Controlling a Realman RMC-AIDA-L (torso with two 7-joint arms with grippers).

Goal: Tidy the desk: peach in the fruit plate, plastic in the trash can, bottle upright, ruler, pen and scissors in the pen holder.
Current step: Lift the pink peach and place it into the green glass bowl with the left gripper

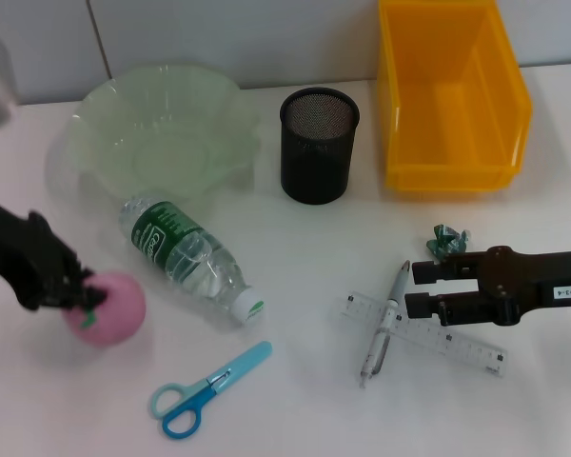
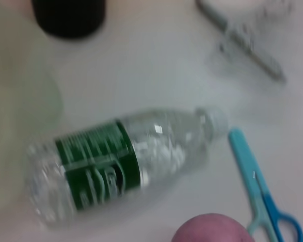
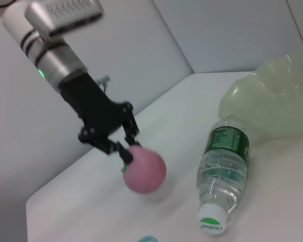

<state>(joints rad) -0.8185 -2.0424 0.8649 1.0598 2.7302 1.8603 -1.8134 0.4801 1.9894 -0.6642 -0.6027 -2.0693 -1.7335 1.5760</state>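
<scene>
Blue scissors [image 1: 206, 390]: lay flat on the white table [image 1: 295, 419], nearest to me, handles toward my left, well apart from the pen holder.
Peach [image 1: 106, 307]: pink, at my left side, not yet in the fruit plate; in my right wrist view it appeared clear of the table.
My left gripper [image 1: 84, 288]: its black fingers were clamped on the peach's top, around the green stem.
Bottle [image 1: 190, 258]: clear, green label, lay on its side between the peach and the pen, white cap pointing toward me and my right.
Pen [image 1: 383, 324]: silver, lay across the ruler, touching it.
Ruler [image 1: 423, 333]: clear, flat on the table at my right, partly under my right gripper.
My right gripper [image 1: 421, 288]: hung over the middle of the ruler's edge beside the pen, its two fingers apart, holding nothing.
Plastic [image 1: 447, 241]: small crumpled green scrap just beyond my right gripper.
Pen holder [image 1: 318, 145]: black mesh, upright, in the middle farther back.
Fruit plate [image 1: 167, 129]: pale green, wavy rim, far left.
Trash can [image 1: 449, 93]: yellow bin, far right.
</scene>
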